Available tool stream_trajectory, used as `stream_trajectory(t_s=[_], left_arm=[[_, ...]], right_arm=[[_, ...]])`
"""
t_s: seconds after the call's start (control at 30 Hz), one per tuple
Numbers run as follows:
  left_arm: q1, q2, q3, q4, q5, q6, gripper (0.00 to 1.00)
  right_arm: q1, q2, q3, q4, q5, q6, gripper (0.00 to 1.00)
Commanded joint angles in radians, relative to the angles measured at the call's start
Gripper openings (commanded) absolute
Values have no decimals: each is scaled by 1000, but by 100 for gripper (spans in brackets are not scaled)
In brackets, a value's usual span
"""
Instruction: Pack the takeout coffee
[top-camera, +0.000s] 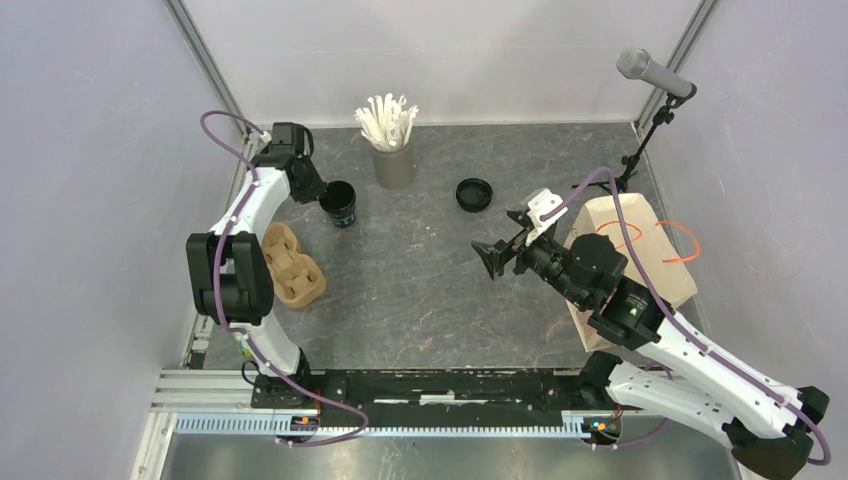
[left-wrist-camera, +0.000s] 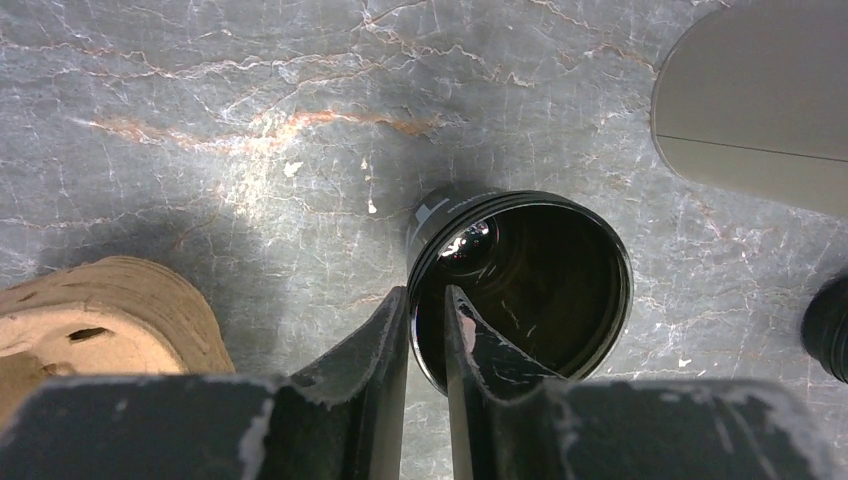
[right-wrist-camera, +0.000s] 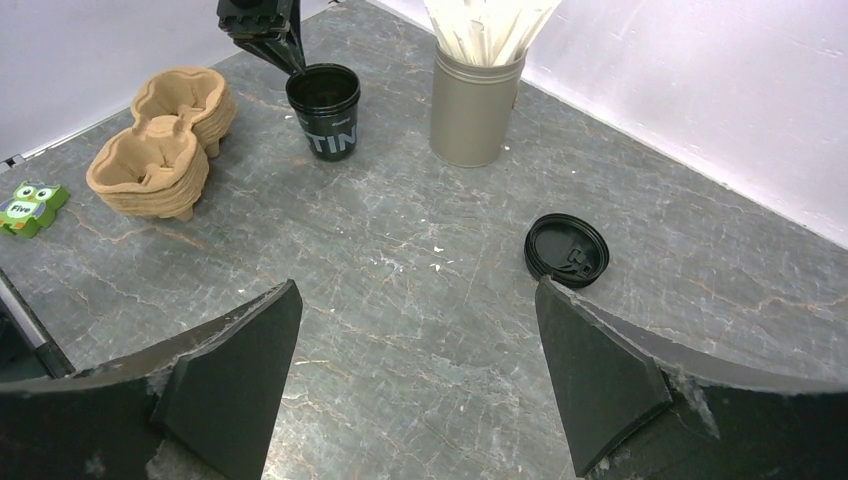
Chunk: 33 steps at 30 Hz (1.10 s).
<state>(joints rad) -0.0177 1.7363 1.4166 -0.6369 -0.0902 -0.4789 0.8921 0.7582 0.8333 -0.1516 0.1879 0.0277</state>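
Left fingers (left-wrist-camera: 388, 345) pinching black cup (left-wrist-camera: 540, 280) rim, one inside; right fingers (right-wrist-camera: 235, 375) spread, lid (right-wrist-camera: 567, 249) ahead.

- left arm (top-camera: 262, 200) and right arm (top-camera: 690, 360): smooth white links, joined by round black joint housings
- one purple cable (top-camera: 205, 125) along each arm, thin, making loose loops
- left gripper (left-wrist-camera: 428, 300): flat black wedge fingers (left-wrist-camera: 370, 360), pale scuffs on the edges
- right gripper (right-wrist-camera: 415, 285): the same matte black fingers (right-wrist-camera: 600, 380), edges chipped grey
- white bracket (top-camera: 545, 205) on the right wrist
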Motion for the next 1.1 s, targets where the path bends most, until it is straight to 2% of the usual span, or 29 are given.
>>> stream_trajectory(t_s=[0.0, 0.2, 0.67, 0.77, 0.93, 1.07], left_arm=[[1, 13, 40, 19, 10, 55, 26], [1, 16, 53, -3, -22, 70, 28], [1, 41, 63, -4, 17, 79, 25], [1, 41, 67, -10, 16, 82, 20], [1, 30, 81, -25, 22, 94, 4], [1, 18, 93, -42, 20, 94, 2]], right_arm=[[2, -18, -7, 24, 2, -16, 94], [1, -26, -12, 24, 4, -16, 94], [2, -25, -13, 28, -1, -11, 94], [2, -23, -16, 30, -2, -12, 94], [2, -21, -17, 31, -3, -12, 94], [2, -20, -19, 34, -4, -9, 94]])
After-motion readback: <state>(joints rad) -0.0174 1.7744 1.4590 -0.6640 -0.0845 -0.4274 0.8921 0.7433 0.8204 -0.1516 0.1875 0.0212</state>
